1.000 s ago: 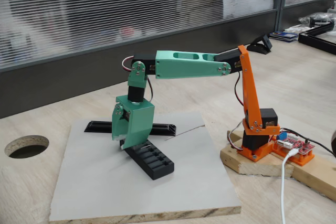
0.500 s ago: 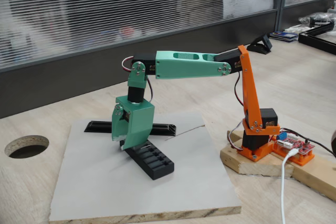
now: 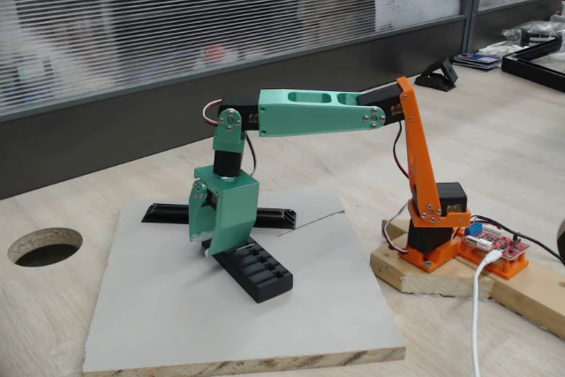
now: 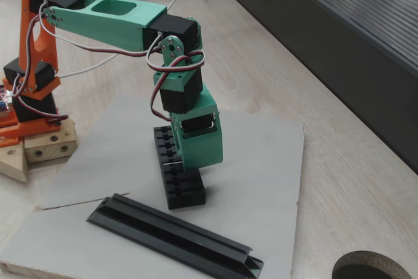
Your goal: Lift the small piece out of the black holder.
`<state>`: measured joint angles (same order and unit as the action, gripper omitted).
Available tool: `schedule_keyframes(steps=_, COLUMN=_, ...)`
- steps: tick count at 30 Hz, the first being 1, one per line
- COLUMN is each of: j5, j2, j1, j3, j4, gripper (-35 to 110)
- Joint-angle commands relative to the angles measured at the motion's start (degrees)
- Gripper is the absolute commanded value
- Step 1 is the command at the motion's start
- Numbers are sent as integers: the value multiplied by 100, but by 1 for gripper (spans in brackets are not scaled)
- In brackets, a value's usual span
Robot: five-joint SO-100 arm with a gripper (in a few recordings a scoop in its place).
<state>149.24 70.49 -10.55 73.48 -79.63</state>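
Fingers of our gripper (image 4: 189, 169) meet the black holder (image 3: 254, 273); they are part open. Its long axis crosses the black rail strip (image 4: 175, 235) behind it.

The black holder (image 3: 253, 271) is a rectangular block with a row of parallel slots across its top, lying flat on a grey board (image 3: 177, 324) and running diagonally across it in both fixed views (image 4: 176, 174). The middle of the block sits under the green fingers and is partly hidden by them; both ends are free and one shows several empty slots. A sliver of pale material shows at the holder's covered part (image 3: 209, 252), likely the small piece; too little is visible to tell its pose.
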Motion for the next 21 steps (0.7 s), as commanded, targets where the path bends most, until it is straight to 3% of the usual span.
schedule_keyframes(steps=1, j5=70, j2=158, j1=-105, j3=-88, j4=-88, gripper=31)
schedule_keyframes(steps=8, j5=62, j2=141, j1=-105, j3=-88, j4=-97, gripper=30)
schedule_keyframes(steps=16, j5=62, j2=193, j1=-35, j3=-105, j4=-9, gripper=4)
schedule_keyframes(steps=21, j5=62, j2=149, j1=-35, j3=-105, j4=-79, gripper=2)
